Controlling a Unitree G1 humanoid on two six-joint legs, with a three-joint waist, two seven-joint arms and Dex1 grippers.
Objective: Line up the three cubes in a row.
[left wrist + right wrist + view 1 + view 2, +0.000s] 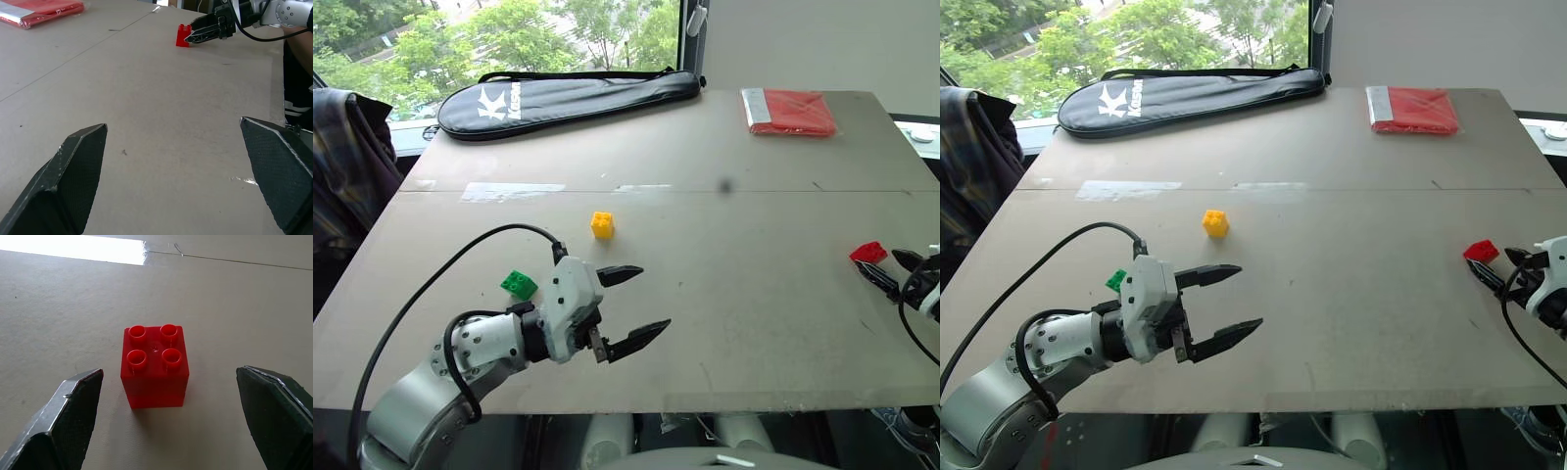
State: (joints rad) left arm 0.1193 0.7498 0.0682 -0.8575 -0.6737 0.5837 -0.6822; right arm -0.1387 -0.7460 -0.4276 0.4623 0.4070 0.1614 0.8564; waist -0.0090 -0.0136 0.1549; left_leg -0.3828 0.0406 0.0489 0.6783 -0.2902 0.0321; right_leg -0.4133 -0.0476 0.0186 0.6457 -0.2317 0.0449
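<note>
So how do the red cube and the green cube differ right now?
The red cube sits at the table's right side, the green cube at its left. The red cube lies just ahead of the open right gripper, between its fingers' line; the green cube lies beside the left gripper, which points away from it. Both are studded bricks resting on the table, ungripped.

A grey table (724, 294) carries three cubes: yellow cube (602, 225) near the middle, green cube (519, 285) nearer and left, red cube (868, 253) well apart at the right edge. At the far side lie a black bag (568, 100) and, far right, a red packet (790, 112).
</note>
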